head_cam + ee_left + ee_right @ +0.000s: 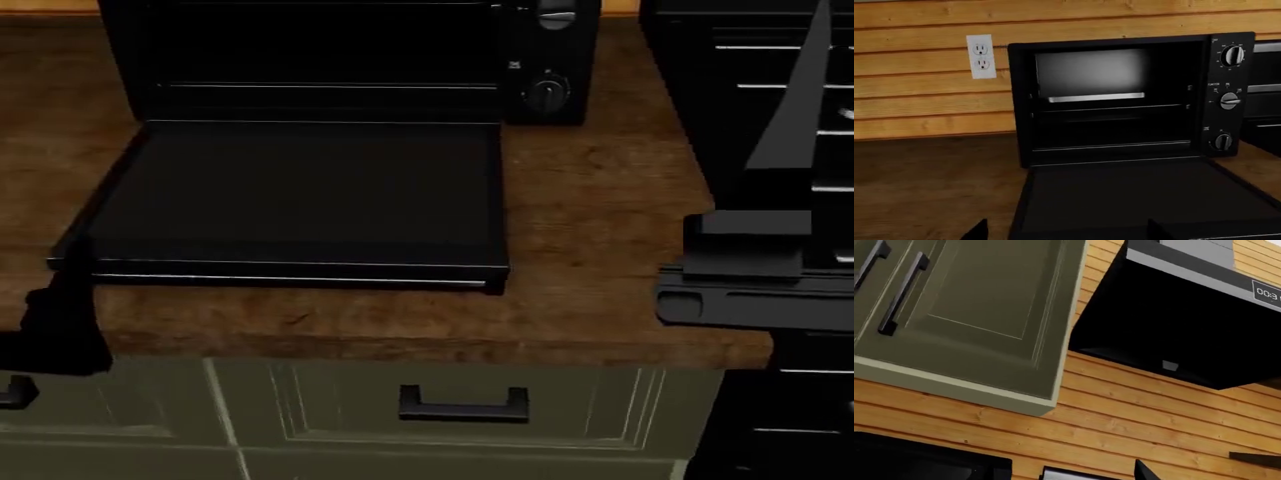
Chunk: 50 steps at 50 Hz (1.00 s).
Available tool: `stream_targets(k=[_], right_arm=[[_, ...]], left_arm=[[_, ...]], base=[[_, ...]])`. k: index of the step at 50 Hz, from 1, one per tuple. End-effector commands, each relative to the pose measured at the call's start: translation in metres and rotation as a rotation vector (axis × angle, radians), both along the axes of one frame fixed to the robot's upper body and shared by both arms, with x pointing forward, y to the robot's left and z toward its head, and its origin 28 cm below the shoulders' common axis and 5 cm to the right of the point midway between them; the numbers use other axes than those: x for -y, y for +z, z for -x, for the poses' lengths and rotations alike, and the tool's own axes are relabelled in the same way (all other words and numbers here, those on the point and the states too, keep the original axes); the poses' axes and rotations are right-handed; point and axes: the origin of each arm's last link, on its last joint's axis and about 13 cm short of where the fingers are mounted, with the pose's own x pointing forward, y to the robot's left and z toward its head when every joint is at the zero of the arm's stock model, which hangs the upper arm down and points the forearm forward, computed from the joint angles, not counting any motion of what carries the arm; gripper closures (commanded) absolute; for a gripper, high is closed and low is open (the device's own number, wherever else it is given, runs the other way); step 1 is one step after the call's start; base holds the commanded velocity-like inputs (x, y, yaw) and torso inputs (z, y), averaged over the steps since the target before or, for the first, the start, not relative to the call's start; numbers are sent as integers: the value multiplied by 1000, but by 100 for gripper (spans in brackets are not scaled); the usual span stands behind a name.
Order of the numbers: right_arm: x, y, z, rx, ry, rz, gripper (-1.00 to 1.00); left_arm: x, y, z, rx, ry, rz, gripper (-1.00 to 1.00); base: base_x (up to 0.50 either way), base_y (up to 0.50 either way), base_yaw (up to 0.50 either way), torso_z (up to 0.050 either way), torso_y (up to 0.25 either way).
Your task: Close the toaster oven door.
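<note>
The toaster oven stands on the wooden counter against the plank wall, with wire racks inside and round knobs on its side panel. The toaster oven door lies folded down flat on the counter. In the head view the door shows its silver bar handle along the near edge. My left gripper is open and empty, its fingertips spread before the door's near edge. In the head view it sits off the door's near left corner. My right gripper is raised at the right, open and empty.
A black stove stands right of the oven. A wall outlet is left of the oven. Green cabinet drawers with black handles sit under the counter edge. The right wrist view shows upper green cabinets and a black range hood.
</note>
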Motion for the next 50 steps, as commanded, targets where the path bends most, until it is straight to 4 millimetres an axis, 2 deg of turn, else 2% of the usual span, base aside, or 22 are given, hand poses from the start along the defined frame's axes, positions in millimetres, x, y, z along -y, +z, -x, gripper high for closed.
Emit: stream_targets(k=[1,29,35,50], right_arm=[[-1,0,3,-3,4,13,-100],[-1,0,5,-5,4,22,-100],[-1,2,6,6,-2,7,-100],[0,2,7,5,-4,9,-100]], left_arm=[[0,1,2,8,-23,10,-100],[1,-2,1,16,-33,-17,-100],[1,-3,0,15,-35,-12,-100],[2,-3,1,22,-40,5,-100]], base=[[0,500,0,0,0],[0,465,0,0,0],[47,0,0,0,0],[401,0,0,0,0]])
